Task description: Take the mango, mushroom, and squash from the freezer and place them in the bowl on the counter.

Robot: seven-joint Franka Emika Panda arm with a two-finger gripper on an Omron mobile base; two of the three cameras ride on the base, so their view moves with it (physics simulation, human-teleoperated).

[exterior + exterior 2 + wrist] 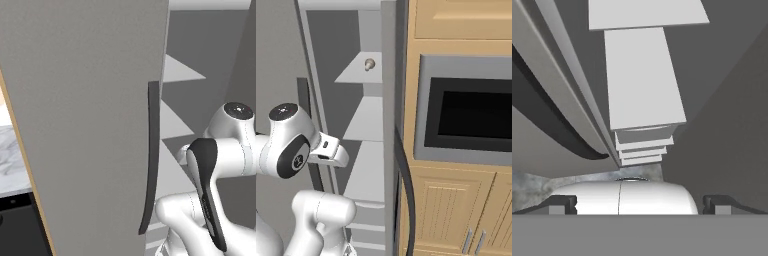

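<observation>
The freezer [356, 125] stands open in front of me, its pale grey shelves [172, 125] stacked one above another. A tiny mushroom [369, 63] with a tan cap rests on an upper shelf, near that shelf's right end. The wide grey door [85, 125] with its long dark handle [151, 160] is shut on the left. My gripper [639, 206] is open and holds nothing, its fingertips [562, 205] wide apart and pointing along the shelf fronts [642, 75]. A strip of marble counter [9, 160] shows at far left. Mango, squash and bowl are out of view.
A second grey door edge [388, 150] with a curved dark handle [407, 200] stands close on the right of the opening. Beyond it are light wood cabinets [456, 200] with a built-in oven [471, 112]. A black appliance [15, 225] sits under the counter.
</observation>
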